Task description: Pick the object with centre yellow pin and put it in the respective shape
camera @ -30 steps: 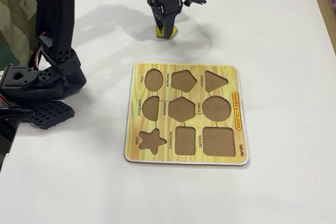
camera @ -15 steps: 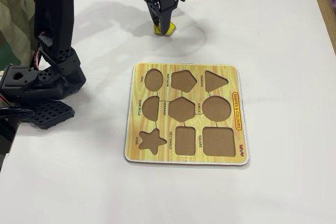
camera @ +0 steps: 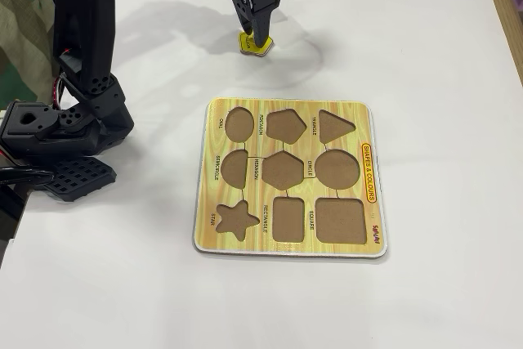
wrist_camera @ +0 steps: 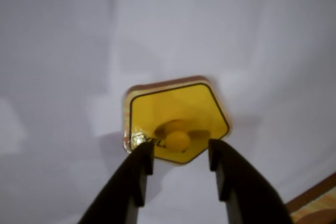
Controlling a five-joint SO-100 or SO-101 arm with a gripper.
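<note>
The object with centre yellow pin [wrist_camera: 176,116] is a flat yellow pentagon lying on the white table; in the fixed view this piece [camera: 255,46] sits beyond the board's far edge. My gripper [wrist_camera: 178,153] is open, its two dark fingers [wrist_camera: 140,171] standing either side of the knob [wrist_camera: 177,140] with a gap on each side. In the fixed view the gripper [camera: 258,38] points down just over the piece. The respective shape, the brown pentagon recess [camera: 285,126], lies empty in the top row of the yellow puzzle board [camera: 368,226].
The board holds several other empty recesses, among them a hexagon [camera: 283,169] and a triangle [camera: 334,125]. The arm's black base [camera: 61,132] stands at the left. A corner of the board [wrist_camera: 315,205] shows at the lower right of the wrist view.
In the fixed view the gripper tips have shifted a little up the picture, away from the board, uncovering more of the yellow piece. The piece stays on the table.
</note>
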